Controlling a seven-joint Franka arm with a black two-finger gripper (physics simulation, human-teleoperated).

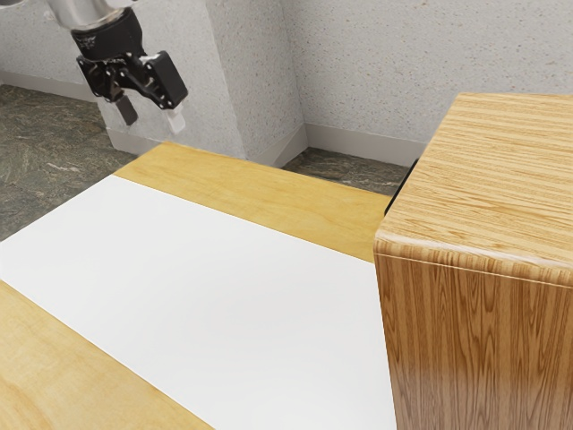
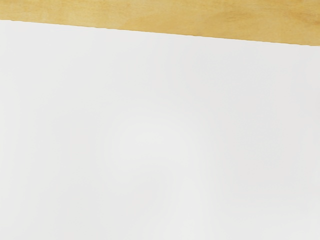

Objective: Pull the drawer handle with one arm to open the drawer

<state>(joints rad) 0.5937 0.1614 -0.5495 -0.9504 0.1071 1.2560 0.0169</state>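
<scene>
A wooden drawer cabinet (image 1: 483, 260) stands on the table at the exterior view's right. A thin dark sliver (image 1: 402, 188) shows along its far left edge, on the face turned away from the camera; I cannot tell if it is the handle. My gripper (image 1: 152, 115) hangs high above the table's far left corner, far from the cabinet. It is open, its two fingers apart with nothing between them. The wrist view looks down on the white mat (image 2: 160, 140) and a strip of the wooden table (image 2: 160, 15).
A large white mat (image 1: 206, 296) covers the middle of the wooden table (image 1: 269, 193). Grey speckled walls (image 1: 376, 63) and a pillar stand behind the table, and dark stone floor lies beyond its far edge.
</scene>
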